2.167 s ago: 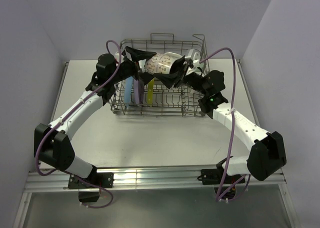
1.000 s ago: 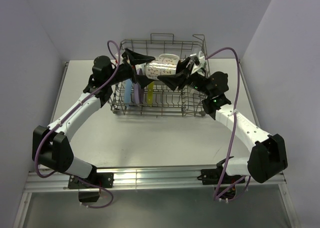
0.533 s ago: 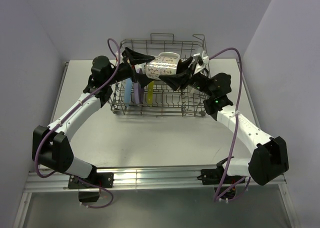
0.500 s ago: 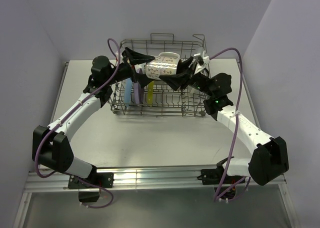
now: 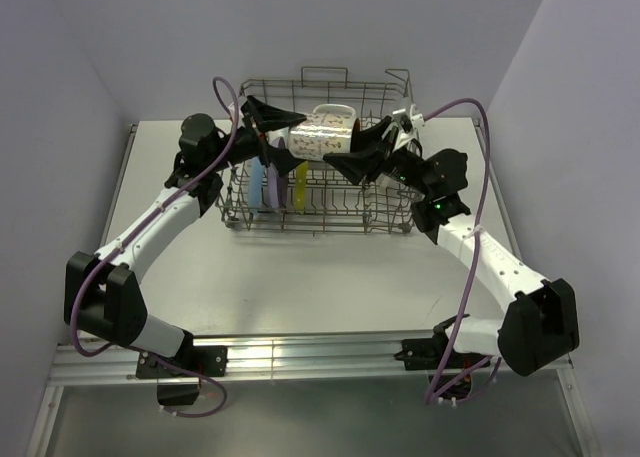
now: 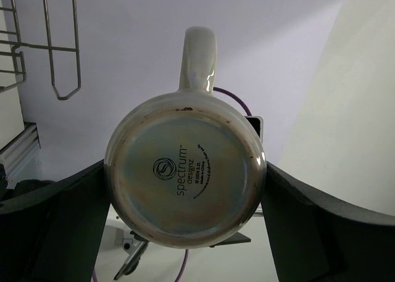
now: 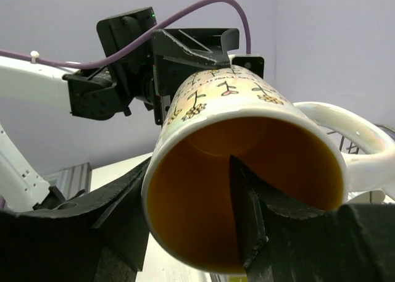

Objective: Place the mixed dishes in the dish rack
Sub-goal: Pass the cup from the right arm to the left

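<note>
Mug (image 5: 322, 135) base between left fingers (image 6: 55, 232), right finger (image 7: 247, 214) inside rim

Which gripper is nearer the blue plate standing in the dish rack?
Left. The left gripper hangs just above the blue plate, at the base of the floral mug; the right gripper is across the mug, over the right half of the dish rack.

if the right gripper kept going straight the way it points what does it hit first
The floral mug: one finger of the right gripper is inside its mouth, so likely the mug's inner bottom first. The left gripper holds its base beyond.
</note>
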You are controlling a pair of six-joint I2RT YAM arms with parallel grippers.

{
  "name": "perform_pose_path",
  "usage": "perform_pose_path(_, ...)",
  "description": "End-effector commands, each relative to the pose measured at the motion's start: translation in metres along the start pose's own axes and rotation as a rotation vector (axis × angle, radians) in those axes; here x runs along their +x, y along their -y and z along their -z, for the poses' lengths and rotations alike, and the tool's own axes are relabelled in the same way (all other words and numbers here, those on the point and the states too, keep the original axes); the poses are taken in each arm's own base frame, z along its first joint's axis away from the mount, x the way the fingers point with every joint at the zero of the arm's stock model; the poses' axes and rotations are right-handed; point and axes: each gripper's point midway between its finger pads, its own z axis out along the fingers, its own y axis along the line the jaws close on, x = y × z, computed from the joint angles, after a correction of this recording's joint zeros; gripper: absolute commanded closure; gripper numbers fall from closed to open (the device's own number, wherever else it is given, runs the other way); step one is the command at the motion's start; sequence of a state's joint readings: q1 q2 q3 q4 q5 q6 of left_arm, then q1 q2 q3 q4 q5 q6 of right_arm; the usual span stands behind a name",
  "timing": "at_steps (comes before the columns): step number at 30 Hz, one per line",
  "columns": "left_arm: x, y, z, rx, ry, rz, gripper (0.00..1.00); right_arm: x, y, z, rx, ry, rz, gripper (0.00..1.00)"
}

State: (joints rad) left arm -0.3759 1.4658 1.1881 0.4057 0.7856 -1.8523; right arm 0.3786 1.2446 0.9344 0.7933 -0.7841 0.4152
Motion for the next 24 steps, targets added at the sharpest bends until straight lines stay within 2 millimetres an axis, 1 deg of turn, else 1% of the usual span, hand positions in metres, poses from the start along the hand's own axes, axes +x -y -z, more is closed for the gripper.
perform_pose_path(1,0.038,0.067,0.018,0.177,-0.081,-0.175,1.00,-0.011,-0.005,0.008,-0.006,0.024,0.023,0.43)
perform_pose_path(5,0.032,0.062,0.016,0.160,-0.072,-0.169,1.00,-0.016,-0.004,0.014,-0.003,0.033,0.030,0.43)
perform_pose_path(8,0.027,0.061,0.017,0.151,-0.058,-0.185,1.00,-0.018,-0.006,0.014,-0.016,0.032,0.024,0.43)
perform_pose_path(11,0.023,0.055,0.018,0.140,-0.047,-0.178,1.00,-0.021,-0.007,0.015,-0.021,0.032,0.024,0.42)
perform_pose_path(19,0.017,0.055,0.022,0.145,-0.046,-0.190,1.00,-0.025,0.001,0.022,0.006,0.022,0.031,0.42)
perform_pose_path(24,0.012,0.054,0.022,0.143,-0.044,-0.191,1.00,-0.025,0.001,0.027,0.009,0.012,0.033,0.42)
